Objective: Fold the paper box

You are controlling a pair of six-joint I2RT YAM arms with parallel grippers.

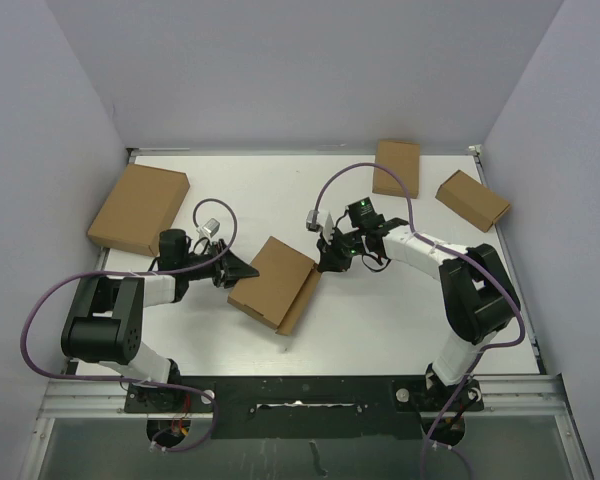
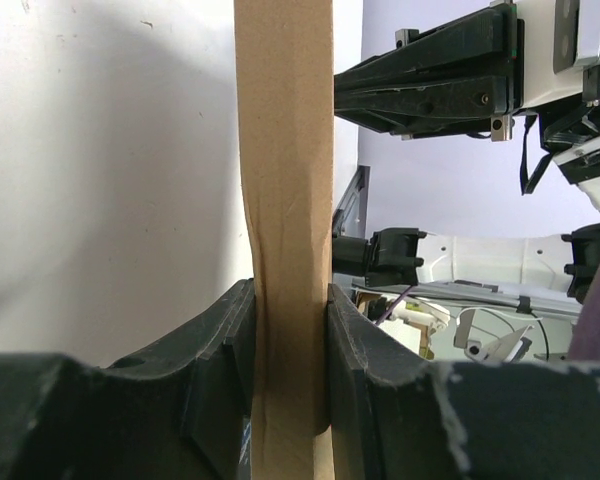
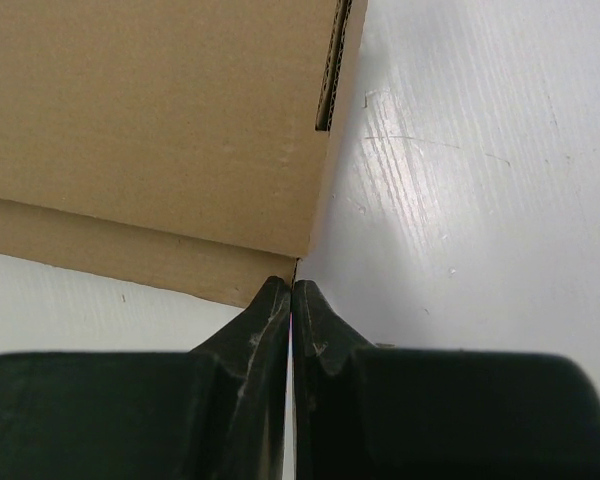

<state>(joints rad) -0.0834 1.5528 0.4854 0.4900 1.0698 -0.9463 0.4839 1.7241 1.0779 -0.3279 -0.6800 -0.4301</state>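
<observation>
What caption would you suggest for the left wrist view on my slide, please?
Left gripper clamped across the thickness of the paper box, seen edge-on.

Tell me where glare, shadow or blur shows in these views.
Top external: even light, faint shadow beside the paper box. Left wrist: left gripper dark and soft-focused up close. Right wrist: pale sheen on the table, right gripper dark.

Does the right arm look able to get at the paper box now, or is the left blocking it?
Probably yes. The right gripper, shut, sits right at a corner of the paper box with nothing between. The left gripper clamps the opposite edge, out of the way.
</observation>
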